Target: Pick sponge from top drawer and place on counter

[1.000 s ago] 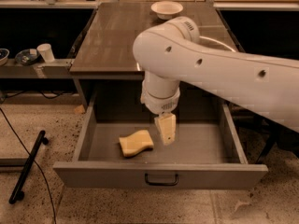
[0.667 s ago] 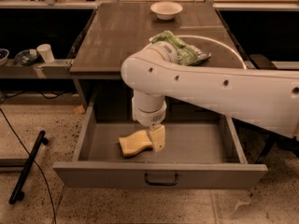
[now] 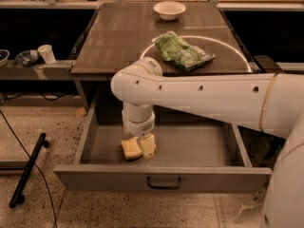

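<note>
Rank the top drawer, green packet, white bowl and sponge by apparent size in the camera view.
Largest: top drawer.
Then green packet.
Then white bowl and sponge, unranked: the bowl sits farther back, and the end effector, down in the drawer, overlaps the sponge.

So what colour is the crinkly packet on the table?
Green packet, camera view. The gripper is in the grey drawer at the yellow sponge.
</note>
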Controlling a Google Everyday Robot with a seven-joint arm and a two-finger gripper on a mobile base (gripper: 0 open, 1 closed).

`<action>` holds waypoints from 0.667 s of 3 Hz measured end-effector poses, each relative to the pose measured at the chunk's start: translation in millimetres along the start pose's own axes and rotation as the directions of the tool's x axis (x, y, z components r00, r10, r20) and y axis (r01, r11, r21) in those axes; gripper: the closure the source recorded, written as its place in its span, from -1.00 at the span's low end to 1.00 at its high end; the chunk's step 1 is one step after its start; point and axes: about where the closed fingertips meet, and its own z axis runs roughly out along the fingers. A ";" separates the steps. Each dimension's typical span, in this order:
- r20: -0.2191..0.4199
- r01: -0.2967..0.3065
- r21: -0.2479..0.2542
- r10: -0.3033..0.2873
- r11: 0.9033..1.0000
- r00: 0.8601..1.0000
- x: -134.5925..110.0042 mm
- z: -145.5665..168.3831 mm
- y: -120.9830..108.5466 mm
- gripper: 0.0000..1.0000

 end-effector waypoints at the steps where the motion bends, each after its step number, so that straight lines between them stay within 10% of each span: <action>1: 0.042 0.004 0.002 -0.004 1.000 0.999 -12.5 19.3 -17.7 -0.44; 2: 0.063 -0.005 0.010 0.004 1.000 0.998 -16.5 27.4 -28.3 -0.44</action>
